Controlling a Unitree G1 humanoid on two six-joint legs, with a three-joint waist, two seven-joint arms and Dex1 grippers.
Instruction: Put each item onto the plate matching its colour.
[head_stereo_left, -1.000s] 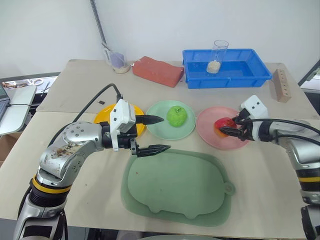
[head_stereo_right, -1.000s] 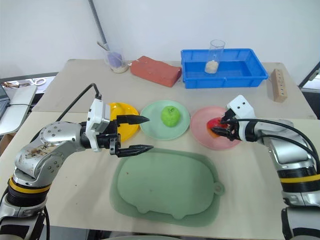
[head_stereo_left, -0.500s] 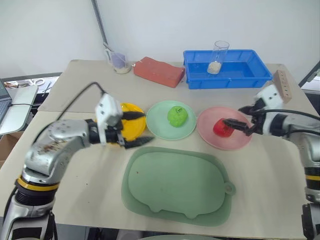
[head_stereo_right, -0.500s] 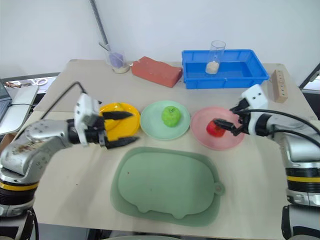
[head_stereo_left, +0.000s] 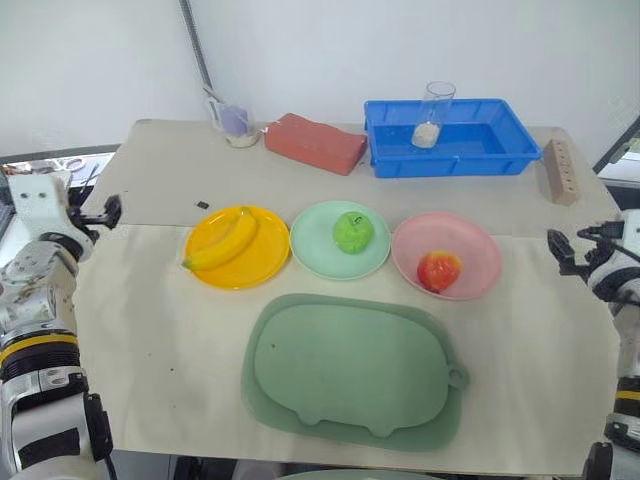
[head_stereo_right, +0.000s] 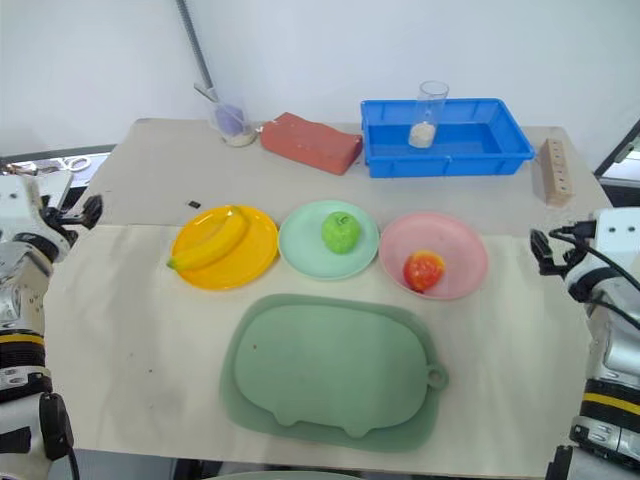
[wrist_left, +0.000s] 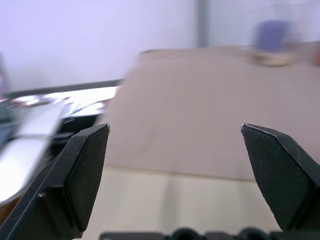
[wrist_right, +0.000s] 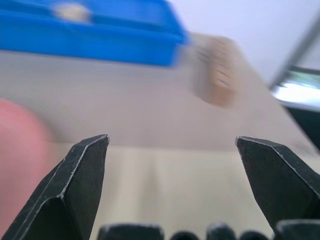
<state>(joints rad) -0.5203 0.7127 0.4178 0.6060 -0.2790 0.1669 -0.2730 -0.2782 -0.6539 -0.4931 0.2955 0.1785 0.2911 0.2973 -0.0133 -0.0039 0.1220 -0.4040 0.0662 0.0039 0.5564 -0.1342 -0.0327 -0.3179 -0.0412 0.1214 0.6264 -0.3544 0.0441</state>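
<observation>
A yellow banana (head_stereo_left: 220, 248) lies on the yellow-orange plate (head_stereo_left: 258, 268). The green apple (head_stereo_left: 352, 232) sits on the mint plate (head_stereo_left: 318, 252), and the red apple (head_stereo_left: 439, 270) rests on the pink plate (head_stereo_left: 474, 246). My left gripper (head_stereo_left: 100, 212) hangs open beyond the table's left edge, far from the plates. In the left wrist view its fingers (wrist_left: 82, 172) stand wide apart with bare table between them. My right gripper (head_stereo_left: 572, 246) is open at the table's right edge, a short way right of the pink plate, and holds nothing. Its fingers (wrist_right: 80, 180) are spread in the right wrist view.
A large dull-green tray (head_stereo_left: 355, 365) lies in front of the plates. At the back stand a blue bin (head_stereo_left: 385, 160) holding a glass cup of grains (head_stereo_left: 430, 112), a red brick (head_stereo_left: 315, 142), a small cup (head_stereo_left: 235, 125) and a wooden block (head_stereo_left: 562, 170).
The right gripper opened and left the red apple on the pink plate. Both arms swung outward to the table's sides, uncovering the banana on the yellow plate.
</observation>
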